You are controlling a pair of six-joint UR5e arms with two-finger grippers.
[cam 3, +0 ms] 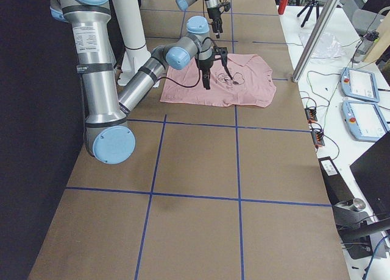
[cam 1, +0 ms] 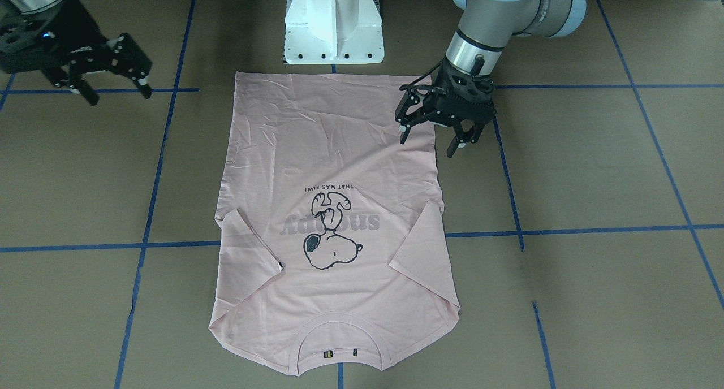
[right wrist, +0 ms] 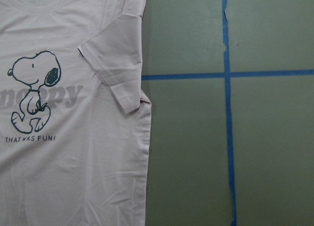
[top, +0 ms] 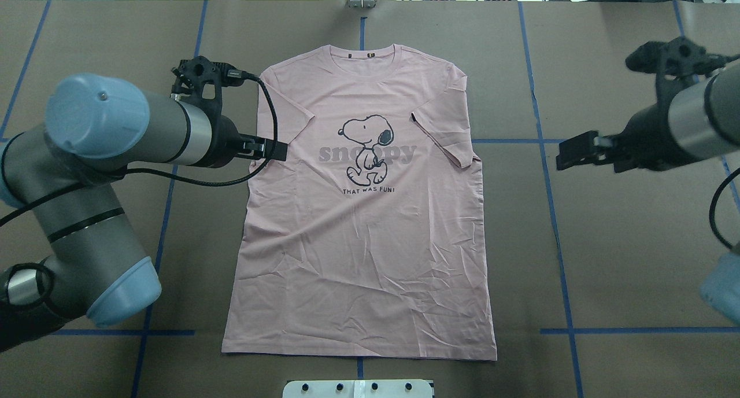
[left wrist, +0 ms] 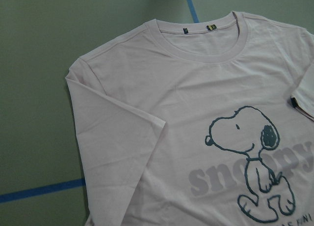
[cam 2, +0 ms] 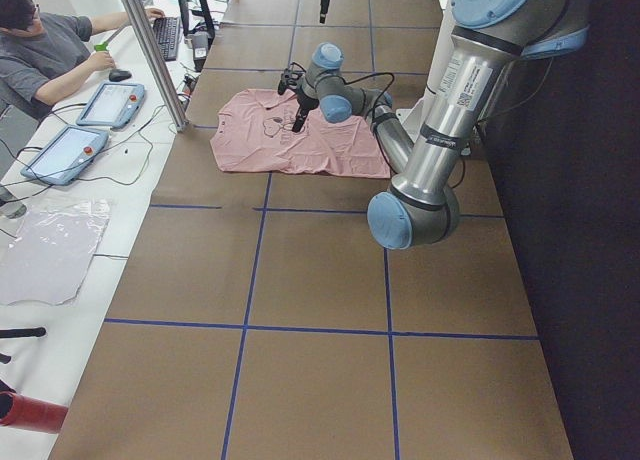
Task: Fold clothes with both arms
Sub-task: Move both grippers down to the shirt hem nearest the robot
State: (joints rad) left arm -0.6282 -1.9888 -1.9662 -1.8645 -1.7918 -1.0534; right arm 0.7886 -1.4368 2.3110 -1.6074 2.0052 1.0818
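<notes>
Robotics laboratory, manipulation test cell. Evidence: two industrial robot arms [top: 115, 126] by white pedestal [cam 1: 334, 27]. Work table [top: 636, 242] covered in brown paper and divided into squares by blue tape grid [cam 1: 565, 229]. Side bench [cam 2: 60, 310] carries teach pendants [cam 3: 364, 85] and keyboard [cam 2: 165, 37], with person [cam 2: 40, 50] working there. Aluminium frame post [cam 2: 150, 50] at table edge; tripod [cam 3: 314, 3] beyond table.

Left hand [cam 1: 428, 143] and right hand [cam 1: 119, 95], each with jaws wide apart, empty, far from one another.
</notes>
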